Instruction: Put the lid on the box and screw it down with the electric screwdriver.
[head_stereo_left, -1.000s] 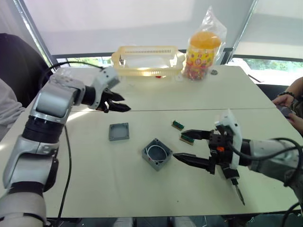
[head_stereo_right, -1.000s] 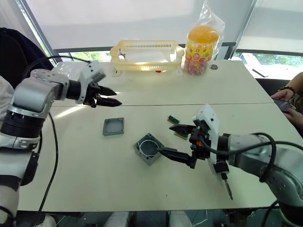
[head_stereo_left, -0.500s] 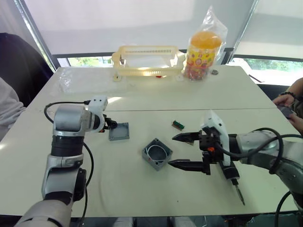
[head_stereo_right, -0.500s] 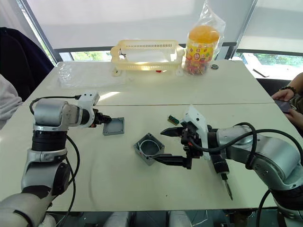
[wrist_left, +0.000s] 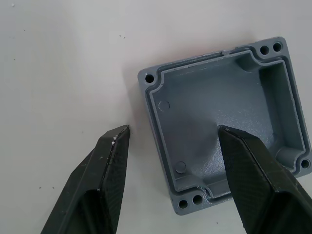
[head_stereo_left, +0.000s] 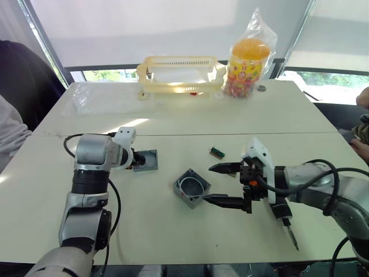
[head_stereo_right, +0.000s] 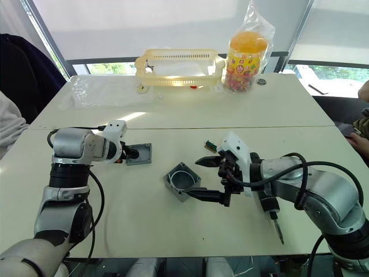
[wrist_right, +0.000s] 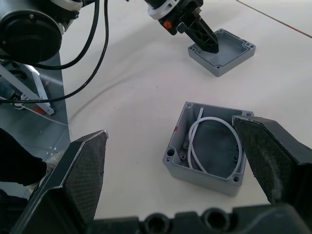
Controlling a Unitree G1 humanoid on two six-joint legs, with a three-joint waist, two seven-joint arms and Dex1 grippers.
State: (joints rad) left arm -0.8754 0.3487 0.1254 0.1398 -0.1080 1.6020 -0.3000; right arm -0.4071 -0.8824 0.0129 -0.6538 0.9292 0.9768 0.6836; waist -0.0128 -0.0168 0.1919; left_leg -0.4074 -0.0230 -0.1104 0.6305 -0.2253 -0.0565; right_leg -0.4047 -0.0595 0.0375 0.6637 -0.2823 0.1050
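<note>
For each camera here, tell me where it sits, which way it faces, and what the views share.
Left and right eye views: on the head, facing forward and down over the table; both arms show.
Left wrist view: on the left wrist, looking down at the lid between the open left pincer fingers.
Right wrist view: on the right wrist, looking at the box; open right pincer in the foreground.
Shared: all show the lid.
</note>
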